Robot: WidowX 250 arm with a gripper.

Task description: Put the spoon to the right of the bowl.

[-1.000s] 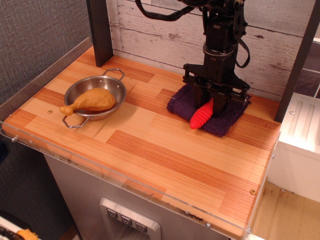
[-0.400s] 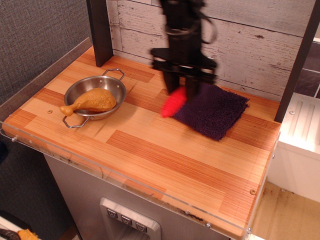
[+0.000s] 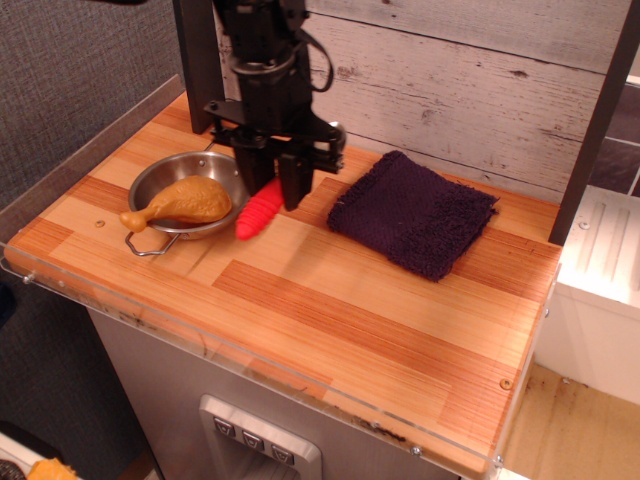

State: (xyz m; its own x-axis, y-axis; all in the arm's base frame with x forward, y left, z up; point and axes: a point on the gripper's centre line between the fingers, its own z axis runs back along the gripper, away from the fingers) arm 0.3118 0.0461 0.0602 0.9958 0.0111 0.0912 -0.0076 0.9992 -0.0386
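My gripper [image 3: 272,188] is shut on the spoon [image 3: 258,211]. Its ribbed bright-red handle shows, pointing down and to the left; the metal head is partly hidden behind my gripper. The handle's tip hangs just off the right rim of the steel bowl [image 3: 150,181], at or just above the table. The bowl stands at the left of the wooden table and holds a tan toy chicken drumstick [image 3: 180,203]. One wire loop handle sticks out at its front left; the other is hidden behind my gripper.
A dark purple knitted cloth [image 3: 412,211] lies right of the gripper near the back wall. A dark post [image 3: 198,60] stands behind the bowl. A clear plastic strip [image 3: 250,365] edges the table's front. A white cabinet [image 3: 600,290] is at the far right.
My gripper has carried the spoon from above the purple cloth leftward across the table to just right of the bowl. The bowl, drumstick and cloth have not moved.
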